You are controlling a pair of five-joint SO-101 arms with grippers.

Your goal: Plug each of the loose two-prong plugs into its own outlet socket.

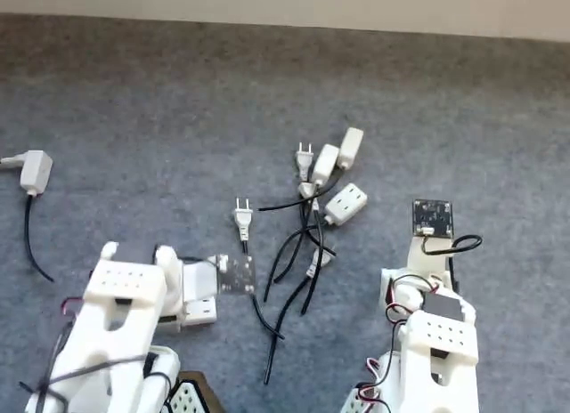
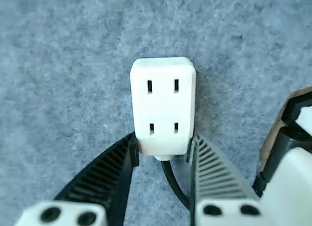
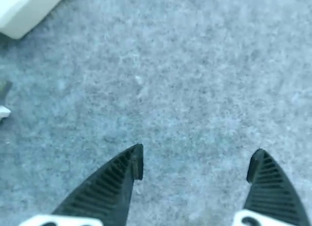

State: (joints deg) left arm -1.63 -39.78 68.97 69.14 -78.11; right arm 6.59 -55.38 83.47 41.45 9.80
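Note:
A white outlet socket (image 2: 163, 106) with two pairs of slots lies on the grey carpet in the left wrist view, its black cable running back under the wrist. My left gripper (image 2: 163, 150) is shut on the socket's cable end, one black finger (image 2: 117, 167) pressed against each side. My right gripper (image 3: 195, 167) stands open over bare carpet, a socket's corner (image 3: 24, 7) off to one side. In the high view, loose two-prong plugs (image 1: 242, 217) (image 1: 304, 159) lie mid-table among black cables, beside three more white sockets (image 1: 346, 204) (image 1: 325, 164) (image 1: 352, 146).
Another white socket (image 1: 36, 170) with its own cable lies alone at the far left. Tangled black cables (image 1: 294, 262) run between the two arms. Open carpet stretches across the back and the right side of the table.

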